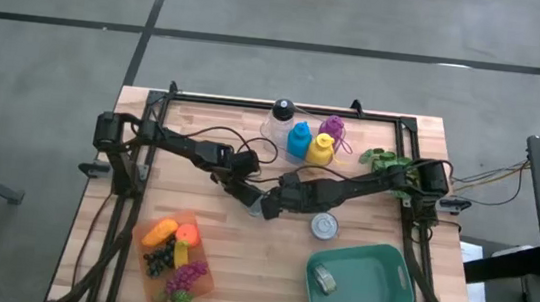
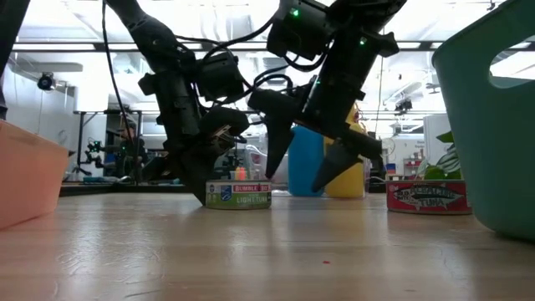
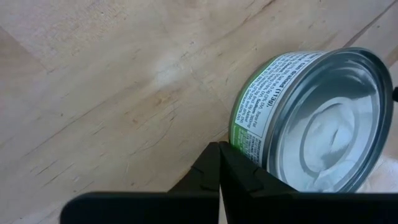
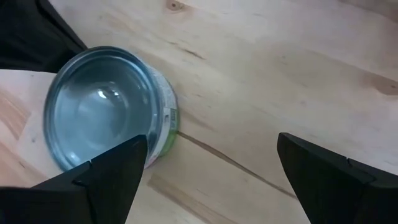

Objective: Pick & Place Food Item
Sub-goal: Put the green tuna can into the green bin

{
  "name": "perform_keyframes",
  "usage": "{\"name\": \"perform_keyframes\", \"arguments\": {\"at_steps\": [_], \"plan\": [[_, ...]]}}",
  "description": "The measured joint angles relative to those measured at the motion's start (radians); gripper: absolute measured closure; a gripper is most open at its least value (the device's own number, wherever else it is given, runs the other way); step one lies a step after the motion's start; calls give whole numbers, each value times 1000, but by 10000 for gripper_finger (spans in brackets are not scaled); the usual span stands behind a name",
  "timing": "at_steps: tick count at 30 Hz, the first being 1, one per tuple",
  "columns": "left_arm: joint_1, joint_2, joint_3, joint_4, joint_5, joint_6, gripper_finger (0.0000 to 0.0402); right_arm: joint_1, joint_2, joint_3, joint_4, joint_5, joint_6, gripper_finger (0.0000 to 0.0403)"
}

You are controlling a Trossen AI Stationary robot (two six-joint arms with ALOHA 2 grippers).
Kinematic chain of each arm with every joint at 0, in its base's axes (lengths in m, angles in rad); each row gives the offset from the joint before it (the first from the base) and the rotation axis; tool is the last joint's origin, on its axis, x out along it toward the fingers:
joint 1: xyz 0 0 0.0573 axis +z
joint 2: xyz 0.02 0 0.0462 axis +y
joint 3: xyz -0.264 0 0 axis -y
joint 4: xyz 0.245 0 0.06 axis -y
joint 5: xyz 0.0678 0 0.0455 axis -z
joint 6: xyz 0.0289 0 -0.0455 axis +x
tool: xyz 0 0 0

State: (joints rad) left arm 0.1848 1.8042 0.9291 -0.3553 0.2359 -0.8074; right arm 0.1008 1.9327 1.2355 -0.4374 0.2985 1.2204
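Observation:
A flat tin can with a green-and-white label (image 2: 238, 195) stands upright on the wooden table, near its middle (image 1: 258, 210). My left gripper (image 2: 206, 194) is shut, slanting down from the table's left, its tip at the can's side (image 3: 221, 152). My right gripper (image 2: 297, 182) comes from the right and hangs open just above the table. One finger (image 4: 115, 174) stands over the can's rim and the other (image 4: 336, 177) over bare wood, so the can (image 4: 106, 106) is not between them. Whether that finger touches the can, I cannot tell. My left gripper has its shut fingertips (image 3: 219, 155) against the can's side wall (image 3: 247, 140), low down near the table. The fingers slant down from the table's left. The can stands flat on the wood, its shiny top up.
A second can with a red label (image 2: 426, 196) stands right of my grippers. A teal bin (image 1: 394, 295) with a small item in it sits at the near right, and an orange tray of fruit (image 1: 148, 277) at the near left. Coloured bottles (image 1: 309, 140) and greens (image 1: 385, 161) line the far edge.

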Motion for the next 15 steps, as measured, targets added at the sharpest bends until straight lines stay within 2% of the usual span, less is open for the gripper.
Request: {"name": "perform_keyframes", "arguments": {"at_steps": [15], "plan": [[0,0,-1,13,7,0,400,-4,0,-25,4,2,7,44]]}}
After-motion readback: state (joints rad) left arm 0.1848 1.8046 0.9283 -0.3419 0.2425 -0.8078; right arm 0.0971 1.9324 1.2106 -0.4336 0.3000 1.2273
